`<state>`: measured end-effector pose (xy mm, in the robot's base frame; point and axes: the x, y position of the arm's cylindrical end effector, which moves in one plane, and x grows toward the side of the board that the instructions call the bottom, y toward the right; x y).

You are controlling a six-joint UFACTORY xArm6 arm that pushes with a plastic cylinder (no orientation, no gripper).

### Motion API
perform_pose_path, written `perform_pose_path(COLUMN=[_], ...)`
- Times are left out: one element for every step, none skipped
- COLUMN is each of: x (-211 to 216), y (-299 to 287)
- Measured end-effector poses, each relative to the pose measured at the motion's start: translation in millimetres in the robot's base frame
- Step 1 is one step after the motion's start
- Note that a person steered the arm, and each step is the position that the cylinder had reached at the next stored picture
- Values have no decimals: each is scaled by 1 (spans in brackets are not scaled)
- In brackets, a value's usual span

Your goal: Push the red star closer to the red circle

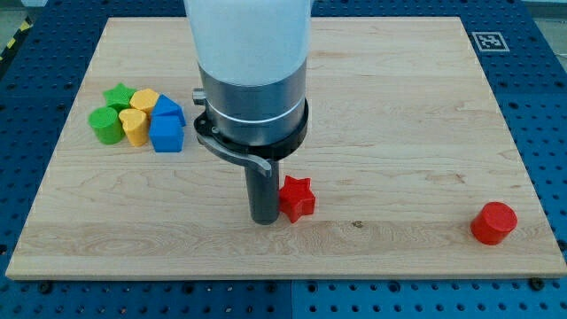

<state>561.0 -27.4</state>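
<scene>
The red star [298, 198] lies on the wooden board [399, 106] a little below the middle. The red circle [493, 222] stands near the board's bottom right corner, far to the star's right. My tip [265, 220] is at the star's left side and touches it or nearly so. The arm's wide grey and white body rises above the tip and hides the board behind it.
A cluster of blocks sits at the board's upper left: a green star [118, 95], a green cylinder [105, 125], a yellow block [144, 99], a yellow heart [135, 127], and two blue blocks [166, 133]. A fiducial tag [488, 41] marks the top right corner.
</scene>
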Motion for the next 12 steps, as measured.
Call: perform_pose_path(x=[0,0,0,-4,-15,-15,-15,-18,-42,-40,-35,-33], y=[2,13,21,-14,-27,6,29,33,33,53,78,81])
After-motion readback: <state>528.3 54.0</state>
